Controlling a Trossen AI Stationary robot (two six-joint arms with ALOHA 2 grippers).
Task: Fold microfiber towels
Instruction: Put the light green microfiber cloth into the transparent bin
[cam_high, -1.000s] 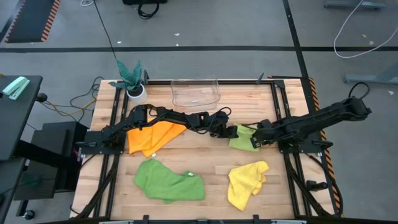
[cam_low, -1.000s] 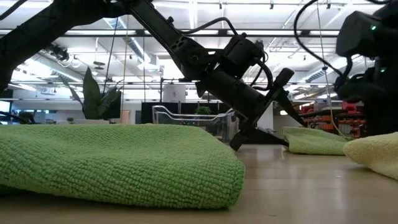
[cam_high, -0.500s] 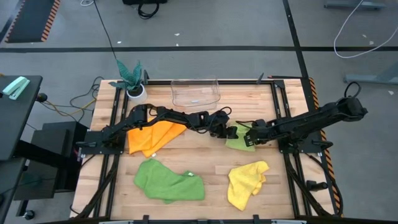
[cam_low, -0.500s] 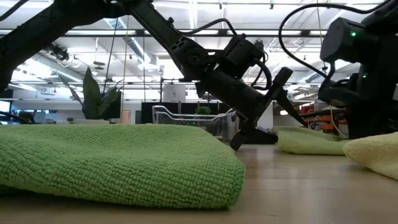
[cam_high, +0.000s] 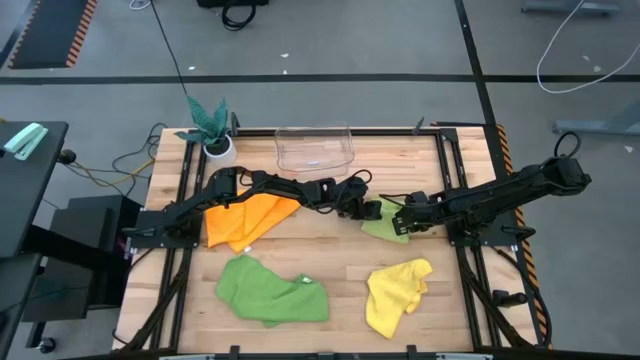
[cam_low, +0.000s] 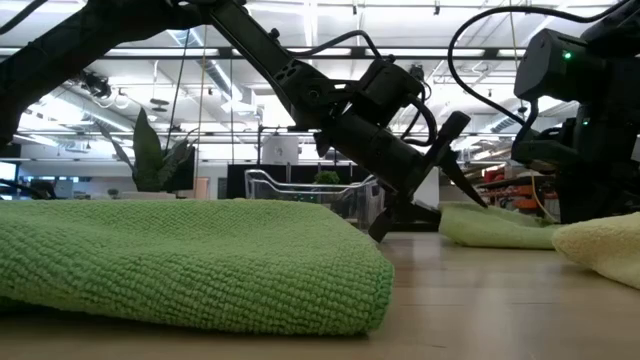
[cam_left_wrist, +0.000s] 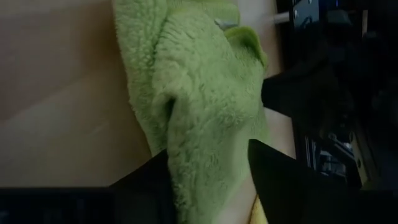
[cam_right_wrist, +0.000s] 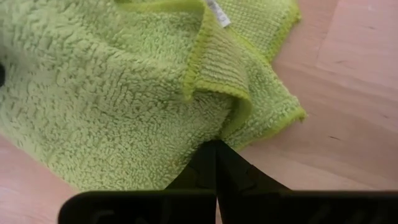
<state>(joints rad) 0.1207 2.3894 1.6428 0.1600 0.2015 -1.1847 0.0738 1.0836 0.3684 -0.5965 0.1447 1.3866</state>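
Grippers are meeting at the lime towel (cam_high: 383, 222), which is lying rumpled on the surface (cam_high: 345, 262) between them. The left gripper (cam_left_wrist: 205, 168) is straddling one bunched edge, fingers (cam_left_wrist: 283, 180) apart on either side of the pile and not yet pinching it. The right gripper (cam_right_wrist: 216, 163) is pressing shut against the opposite hem, and nothing is showing between its tips. Orange towel (cam_high: 245, 219) is lying under the left arm; the green towel (cam_high: 270, 290) and yellow towel (cam_high: 397, 292) are waiting nearer the front edge.

Risk, as I judge it: the left gripper may be catching two layers, so any lift drags the whole towel instead of one corner. With both grippers this near, they could also collide.
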